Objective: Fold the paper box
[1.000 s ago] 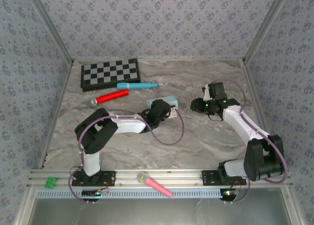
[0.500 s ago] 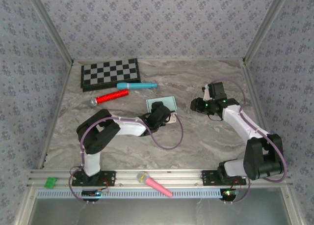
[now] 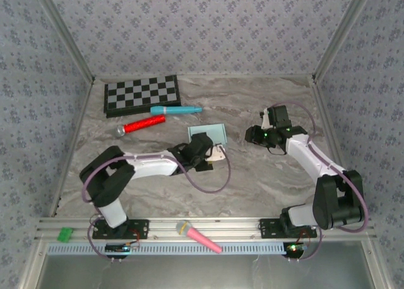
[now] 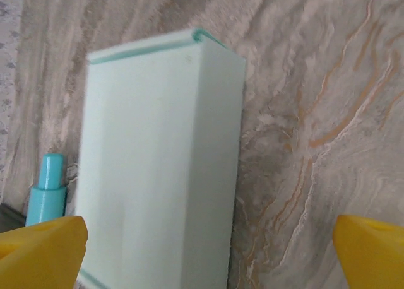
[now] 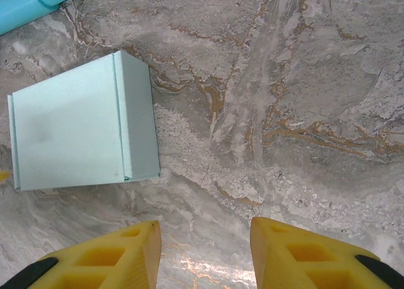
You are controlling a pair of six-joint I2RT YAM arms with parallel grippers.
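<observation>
My left tool (image 3: 216, 153) is spread wide. In its wrist camera one yellow fingertip (image 4: 43, 243) sits at the far left edge and the other at the far right, with the paper box (image 4: 158, 163) between them. The right-hand fingertip is well clear of the box, with bare marbled worktop (image 3: 271, 175) in between. The left-hand fingertip overlaps the box's near corner in that view, and I cannot tell whether it touches the box. Nothing is clamped.

My right tool (image 5: 205, 238) is also apart, but less widely. Its two yellow fingers hang over the worktop with only stone showing in the gap, and they hold nothing. From the top camera it hovers to the right of the box, apart from it, and points back toward it.

The paper box is folded up into a small rectangular block. It lies on a broad face near the middle of the worktop, just beyond my left tool, whose wrist hides its near edge from above. My right wrist camera shows the pale aqua top panel, one narrower side panel and a thin seam along the edge.

A teal marker pen (image 3: 177, 110) lies just beyond the box, and its cap end appears beside the box in my left wrist view. A red cylinder with a silver end (image 3: 139, 125) lies to the left of the pen. The checkerboard (image 3: 142, 93) sits in the far left corner. At the near edge, a pink microphone (image 3: 199, 237) rests on the rail between my two bases, and a small green block (image 3: 65, 235) sits at the rail's left end.
</observation>
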